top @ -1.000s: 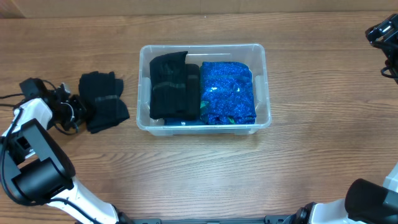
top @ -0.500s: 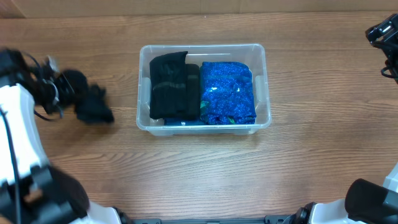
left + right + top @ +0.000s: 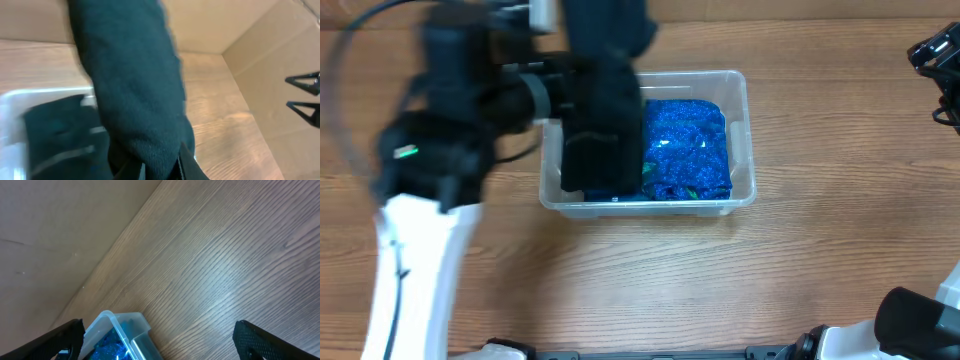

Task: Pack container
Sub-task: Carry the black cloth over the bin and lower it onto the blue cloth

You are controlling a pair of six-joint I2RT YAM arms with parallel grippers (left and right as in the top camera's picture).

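Left wrist view, left claw (image 3: 157, 168) clamped on dark garment (image 3: 135, 85) above container (image 3: 30, 93), right claw (image 3: 159, 342) wide apart over table (image 3: 225, 255)

No text, label, brand, number or sign readable in any view, nothing legible on the clear plastic rectangular container (image 3: 650, 206), sparkly blue folded fabric (image 3: 686, 146), dark knitted garment (image 3: 135, 90), wooden bench (image 3: 720, 275)

Wood-grain table (image 3: 720, 280), medium brown, grain running side to side. Sitting flat on it is the clear plastic container (image 3: 650, 206), roughly mid-table, a bit toward the far edge, long side across.
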